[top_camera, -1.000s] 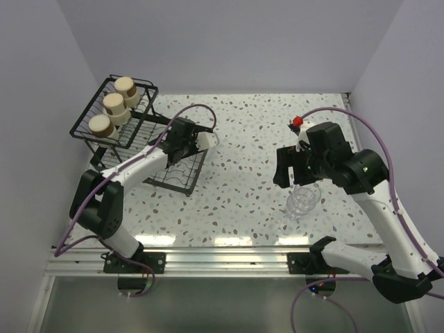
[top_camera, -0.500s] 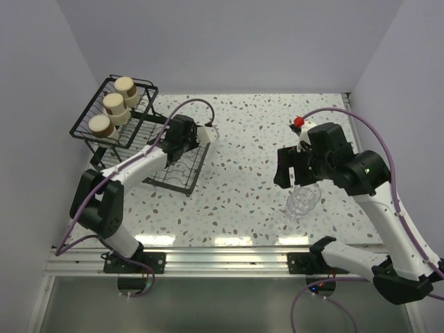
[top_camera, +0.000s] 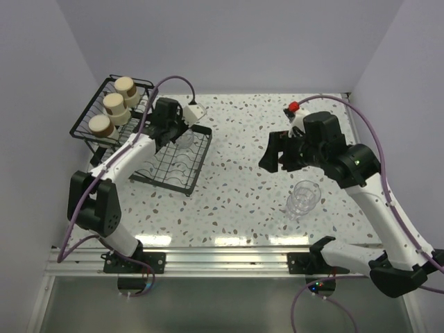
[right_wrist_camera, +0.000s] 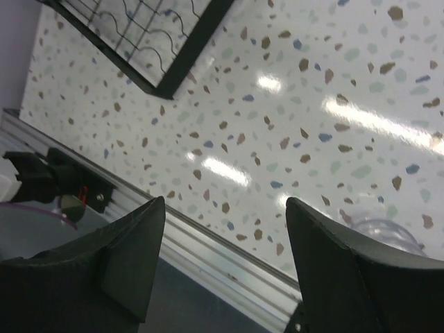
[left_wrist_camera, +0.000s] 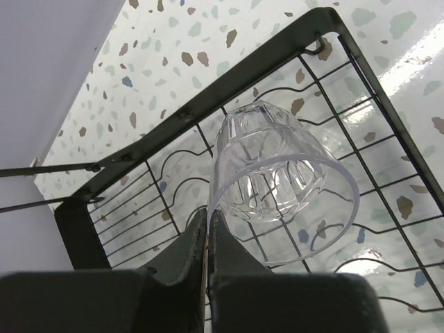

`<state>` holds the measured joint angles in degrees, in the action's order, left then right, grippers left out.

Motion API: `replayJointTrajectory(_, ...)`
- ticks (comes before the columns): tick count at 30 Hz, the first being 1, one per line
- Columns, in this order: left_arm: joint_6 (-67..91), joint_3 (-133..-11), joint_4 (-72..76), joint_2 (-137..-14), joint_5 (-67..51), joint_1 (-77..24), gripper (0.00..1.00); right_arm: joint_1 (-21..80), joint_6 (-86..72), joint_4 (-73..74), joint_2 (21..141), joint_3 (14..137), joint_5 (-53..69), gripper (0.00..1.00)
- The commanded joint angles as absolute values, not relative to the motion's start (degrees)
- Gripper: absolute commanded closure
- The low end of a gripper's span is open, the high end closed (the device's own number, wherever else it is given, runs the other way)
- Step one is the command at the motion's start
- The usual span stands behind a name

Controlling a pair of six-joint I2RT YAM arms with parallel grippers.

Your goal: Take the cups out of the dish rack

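Note:
My left gripper [left_wrist_camera: 208,218] is shut on the rim of a clear ribbed cup [left_wrist_camera: 277,180], one finger inside the wall and one outside. The cup tilts over the flat tray of the black wire dish rack [left_wrist_camera: 263,62]. In the top view this gripper [top_camera: 179,132] holds the cup [top_camera: 184,140] at the tray's far end [top_camera: 173,170]. Three cream cups [top_camera: 114,105] stand in the raised basket. My right gripper [top_camera: 274,156] hangs open and empty above the table, up and left of clear cups [top_camera: 303,199] standing on the table.
The aluminium rail [right_wrist_camera: 208,243] runs along the table's near edge below the right gripper. A corner of the rack tray [right_wrist_camera: 187,52] shows at the top of the right wrist view. Walls close the table on the left, back and right.
The left gripper has shut on the clear cup's rim and moved toward the far end of the tray. The right gripper has drawn up and left, away from the cups on the table.

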<state>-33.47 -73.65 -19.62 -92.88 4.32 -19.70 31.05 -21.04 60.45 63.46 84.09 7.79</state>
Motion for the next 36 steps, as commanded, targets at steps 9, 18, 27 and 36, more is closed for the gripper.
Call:
replayJointTrajectory(9, -25.3, -79.4, -27.1, -85.4, -4.0, -18.6, 1.00, 33.6, -38.5, 25.2, 66.6, 75.0, 5.3, 0.33)
replayJointTrajectory(18, -18.7, -84.1, -35.6, -82.7, -11.0, -20.5, 1.00, 50.9, -35.3, 18.6, 77.5, 81.9, -17.2, 0.35)
replayJointTrajectory(27, -15.6, -84.8, -37.4, -82.4, -17.1, -21.4, 1.00, 56.5, -28.0, 18.7, 89.0, 88.0, -31.6, 0.35)
replayJointTrajectory(36, -14.7, -84.0, -37.2, -80.8, -19.9, -21.4, 1.00, 56.5, -26.5, 19.2, 97.0, 91.6, -33.8, 0.36)
